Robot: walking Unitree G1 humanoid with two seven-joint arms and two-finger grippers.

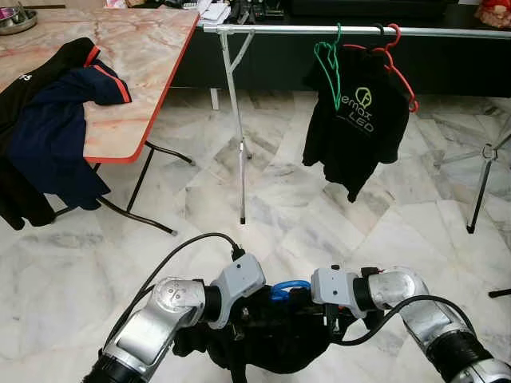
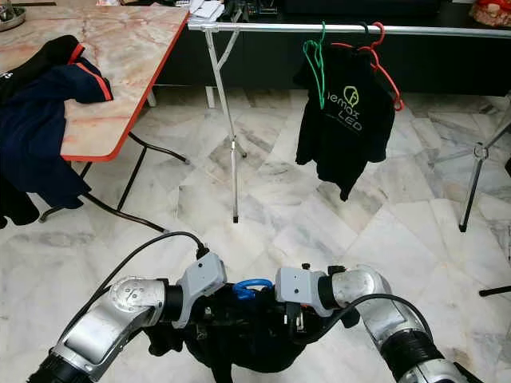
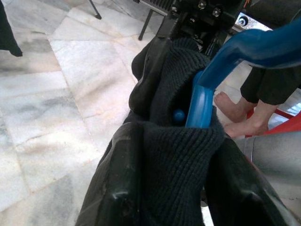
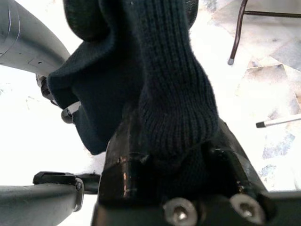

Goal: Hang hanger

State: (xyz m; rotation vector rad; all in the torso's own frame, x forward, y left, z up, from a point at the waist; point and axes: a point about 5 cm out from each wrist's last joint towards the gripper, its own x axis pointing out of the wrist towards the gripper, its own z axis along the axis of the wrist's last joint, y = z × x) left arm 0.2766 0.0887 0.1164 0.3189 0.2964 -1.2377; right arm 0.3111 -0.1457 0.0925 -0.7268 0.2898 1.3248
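While both grip | left gripper (image 3: 174,136), right gripper (image 4: 174,141) clamped on black garment (image 1: 271,343) | blue hanger (image 1: 289,289) between.

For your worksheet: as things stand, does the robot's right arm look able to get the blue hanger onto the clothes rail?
Probably not yet. The right gripper and left gripper both grip the black garment on the blue hanger low by the robot, and open floor separates them from the rail.
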